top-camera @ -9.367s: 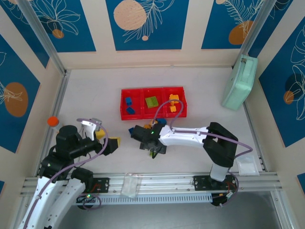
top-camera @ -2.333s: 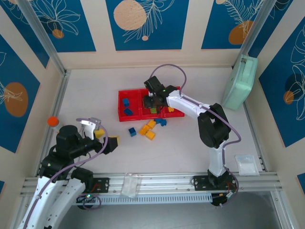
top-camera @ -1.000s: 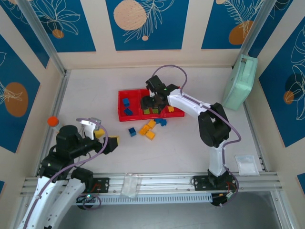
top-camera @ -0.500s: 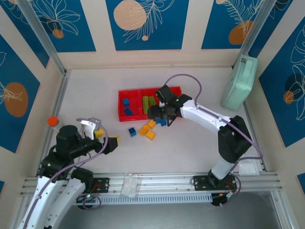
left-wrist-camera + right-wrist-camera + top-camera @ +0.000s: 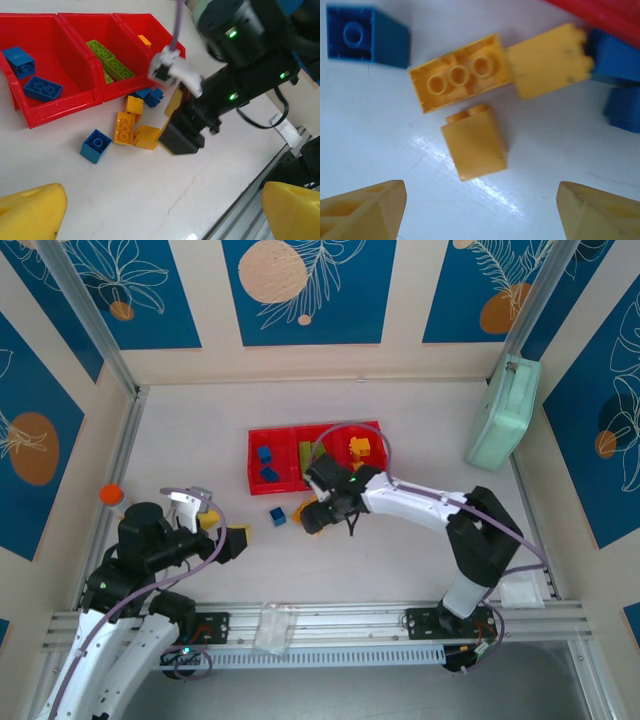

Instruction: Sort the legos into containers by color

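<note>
Hovering over the loose legos [image 5: 131,131]

Right gripper [image 5: 480,212] is hanging with its fingers apart, gripping nothing, above a square yellow brick [image 5: 475,145]. That brick is lying on the table [image 5: 200,440] beside a long yellow brick [image 5: 460,80], just in front of the red containers [image 5: 258,477]. Left gripper [image 5: 160,215] is sitting well apart, spread wide and empty.

Yellow lego [image 5: 475,150]: hard moulded plastic, smooth, soft sheen. Blue lego [image 5: 367,35]: same plastic, slightly glossy. Containers [image 5: 55,107]: red plastic, glossy. Worktop [image 5: 380,130]: white, smooth, bright glare patch, hairline marks. Right gripper fingers [image 5: 365,210]: yellow plastic, matt. Rail [image 5: 330,620]: bare metal, dull shine. Case [image 5: 503,412]: mint plastic, matt.
</note>
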`<state>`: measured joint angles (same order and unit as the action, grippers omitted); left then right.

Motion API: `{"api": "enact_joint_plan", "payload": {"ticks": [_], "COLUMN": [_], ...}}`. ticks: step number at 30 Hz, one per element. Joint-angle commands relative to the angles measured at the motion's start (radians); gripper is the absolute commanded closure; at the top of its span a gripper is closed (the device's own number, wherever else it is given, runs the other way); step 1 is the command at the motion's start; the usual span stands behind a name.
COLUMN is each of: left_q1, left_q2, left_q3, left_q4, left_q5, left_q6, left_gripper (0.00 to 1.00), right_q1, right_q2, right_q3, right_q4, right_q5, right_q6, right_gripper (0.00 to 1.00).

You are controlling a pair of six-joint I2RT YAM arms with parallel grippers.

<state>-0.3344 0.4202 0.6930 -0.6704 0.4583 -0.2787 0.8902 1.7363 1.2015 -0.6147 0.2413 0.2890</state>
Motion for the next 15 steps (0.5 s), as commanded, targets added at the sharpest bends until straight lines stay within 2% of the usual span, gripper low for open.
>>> {"api": "enact_joint_plan", "payload": {"ticks": [1, 4, 9, 12, 15], "left_q1": [-0.011, -0.011, -0.011, -0.011, -0.011], "left_q2": [-0.001, -0.003, 0.0, 0.007, 0.012], "left_q3": [0.003, 0.005, 0.004, 0.005, 0.004], "left_q4": [0.007, 0.006, 0.006, 0.008, 0.008], "left_q5": [-0.003, -0.004, -0.003, 0.0, 0.002], "left_q6": [0.023, 0.022, 0.021, 0.023, 0.024], "left_gripper": [0.01, 0.01, 0.01, 0.01, 0.01], "right_q1": [0.049, 0.071, 0.079, 0.077, 0.075], "right_q2": [0.114, 0.201, 0.271, 0.278, 0.272], "right_q3": [0.082, 0.145, 0.185, 0.183, 0.182], "right_q4": [-0.082, -0.145, -0.194, -0.192, -0.187], "right_q5": [0.092, 0.188, 0.24, 0.253, 0.262], "right_q6": [-0.118, -0.113, -0.097, -0.088, -0.074], "right_gripper": [0.2, 0.21, 0.24, 0.31, 0.43]}}
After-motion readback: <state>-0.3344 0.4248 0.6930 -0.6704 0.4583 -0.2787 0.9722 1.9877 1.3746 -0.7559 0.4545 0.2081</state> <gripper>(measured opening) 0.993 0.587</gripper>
